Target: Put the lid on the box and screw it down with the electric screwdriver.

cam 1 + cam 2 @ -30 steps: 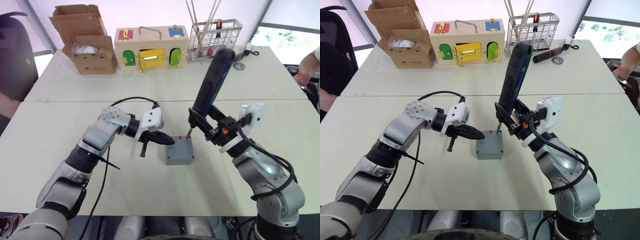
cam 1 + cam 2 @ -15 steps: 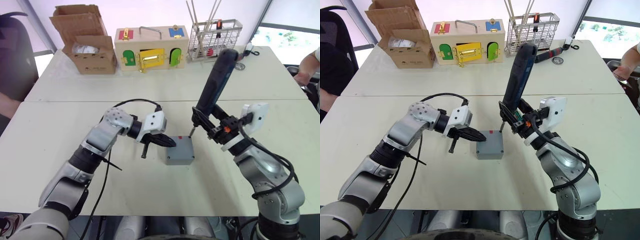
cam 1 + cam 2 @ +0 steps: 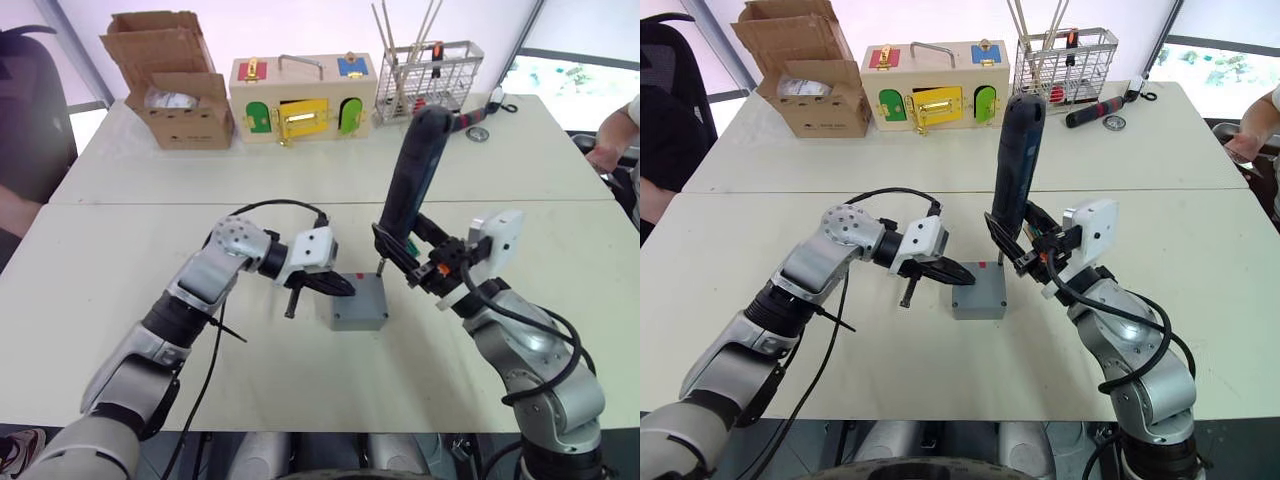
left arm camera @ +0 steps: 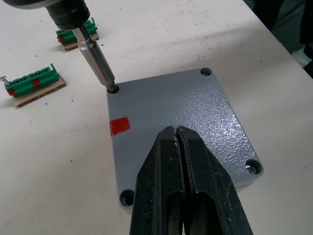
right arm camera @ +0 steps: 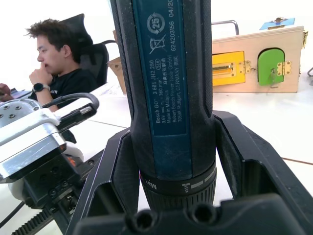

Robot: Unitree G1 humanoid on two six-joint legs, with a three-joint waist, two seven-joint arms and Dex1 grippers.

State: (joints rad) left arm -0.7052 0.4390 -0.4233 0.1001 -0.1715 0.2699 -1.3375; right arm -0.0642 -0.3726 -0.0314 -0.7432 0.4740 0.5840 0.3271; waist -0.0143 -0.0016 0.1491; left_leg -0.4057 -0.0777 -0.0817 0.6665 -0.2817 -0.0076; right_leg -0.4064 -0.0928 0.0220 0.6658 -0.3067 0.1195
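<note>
The grey lid (image 4: pixel 195 112) lies flat on the grey box (image 3: pixel 360 316) at the table's centre, a red mark (image 4: pixel 120 126) at one edge. My left gripper (image 4: pixel 176 129) is shut, its tips resting on the lid's top from the left side (image 3: pixel 345 290). My right gripper (image 3: pixel 408 260) is shut on the electric screwdriver (image 3: pixel 415 170), a long dark cylinder standing nearly upright, seen close in the right wrist view (image 5: pixel 166 73). Its metal bit (image 4: pixel 95 54) sits in the lid's far right corner screw hole.
At the table's back stand a cardboard box (image 3: pixel 175 95), a wooden box with coloured doors (image 3: pixel 300 95) and a wire basket (image 3: pixel 430 75), with a black-and-red tool (image 3: pixel 1095 108) beside it. Green terminal blocks (image 4: pixel 34 84) lie near the box. A person's hand (image 3: pixel 610 140) is at the right edge.
The screwdriver's top has swung left, so it stands more upright, its bit staying at the lid's corner. My left gripper has edged slightly further onto the lid.
</note>
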